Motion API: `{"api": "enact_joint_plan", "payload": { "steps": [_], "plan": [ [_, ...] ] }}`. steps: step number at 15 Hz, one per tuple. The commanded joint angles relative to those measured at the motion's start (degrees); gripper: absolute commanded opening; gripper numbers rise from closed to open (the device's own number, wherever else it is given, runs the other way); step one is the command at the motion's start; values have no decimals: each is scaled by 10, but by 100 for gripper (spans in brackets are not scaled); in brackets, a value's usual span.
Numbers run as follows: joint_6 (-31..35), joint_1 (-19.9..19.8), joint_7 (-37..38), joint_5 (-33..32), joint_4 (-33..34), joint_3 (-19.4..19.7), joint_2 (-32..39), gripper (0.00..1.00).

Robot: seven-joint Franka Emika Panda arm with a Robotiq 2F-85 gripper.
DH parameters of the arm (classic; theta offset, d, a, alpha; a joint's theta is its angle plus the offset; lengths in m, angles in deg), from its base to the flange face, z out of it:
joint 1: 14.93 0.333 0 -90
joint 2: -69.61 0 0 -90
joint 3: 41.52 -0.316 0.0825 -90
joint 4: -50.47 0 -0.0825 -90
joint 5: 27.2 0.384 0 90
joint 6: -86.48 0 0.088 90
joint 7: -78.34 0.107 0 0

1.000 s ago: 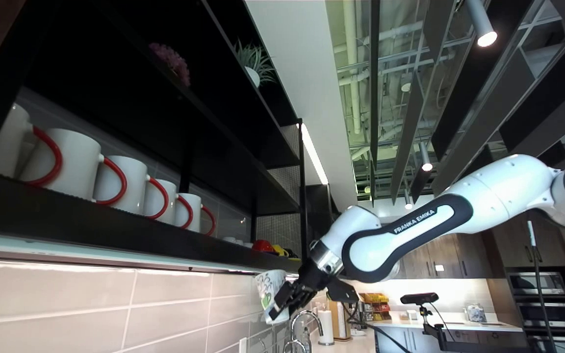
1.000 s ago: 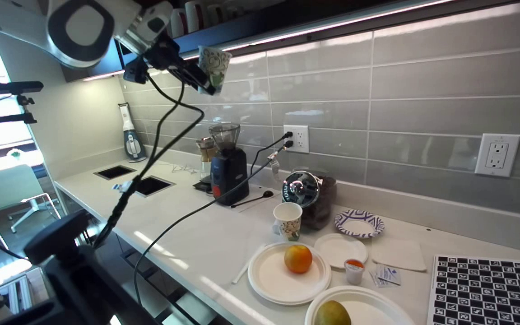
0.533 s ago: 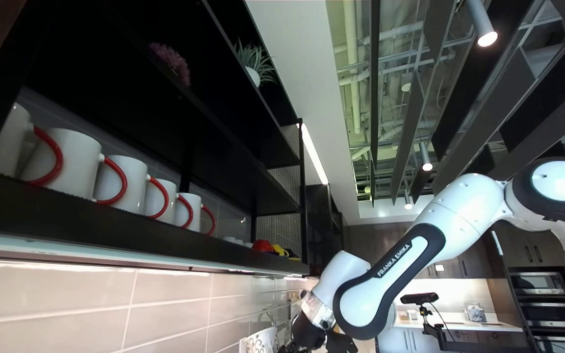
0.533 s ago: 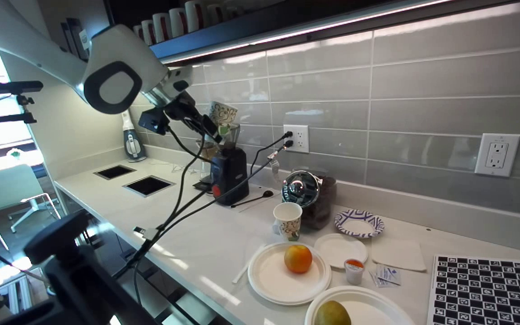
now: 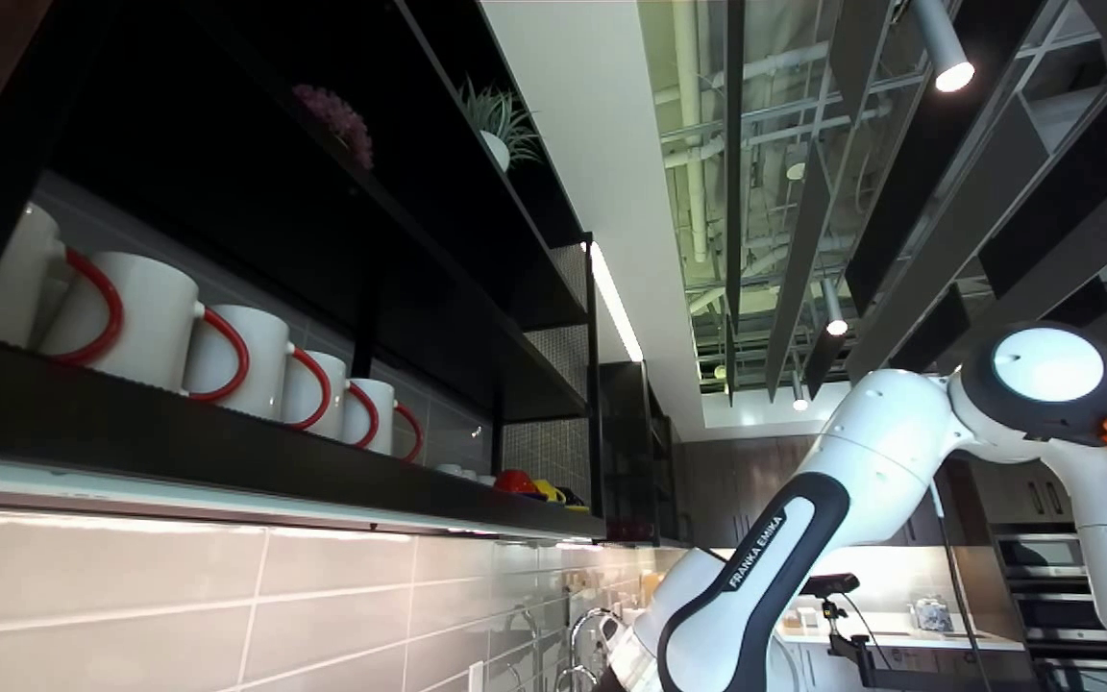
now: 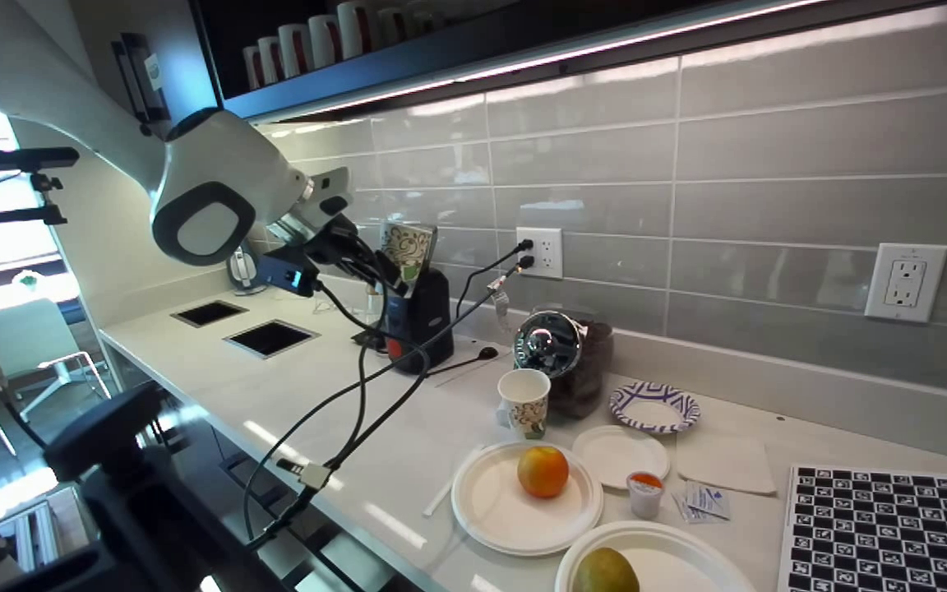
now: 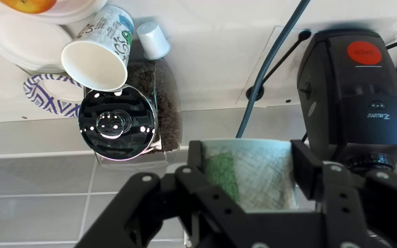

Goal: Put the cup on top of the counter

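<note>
My gripper [image 6: 394, 275] is shut on a patterned paper cup [image 6: 406, 245], held about upright with a slight tilt, in the air above the counter [image 6: 432, 436]. In the wrist view the gripper [image 7: 245, 151] has one finger on each side of that paper cup [image 7: 253, 175]. In an exterior view the held cup stands in front of the black coffee grinder's top. A small plain white cup [image 7: 153, 39] sits on the counter beside a standing paper cup [image 7: 98, 51]; in an exterior view it is mostly hidden behind that standing cup [image 6: 524, 403].
The black grinder [image 6: 420, 321] is close to the held cup. A jar with a shiny lid [image 6: 549, 345], plates [image 6: 490, 522], an orange [image 6: 543, 471] and a green fruit [image 6: 605, 571] are on the counter. Cables [image 6: 362, 395] hang over it. Red-handled mugs [image 5: 145, 317] stand on the shelf above.
My gripper and the held paper cup have come down from near the shelf to the grinder's height, and have dropped below the lower edge of an exterior view. The cup stays gripped.
</note>
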Motion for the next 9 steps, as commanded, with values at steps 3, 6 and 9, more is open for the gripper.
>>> {"api": "enact_joint_plan", "payload": {
  "steps": [3,6,9],
  "plan": [
    [0,73,-5,10,0,71,-4,64],
    [0,81,-5,12,0,78,-5,64],
    [28,107,15,38,6,107,41,39]
  ]
}}
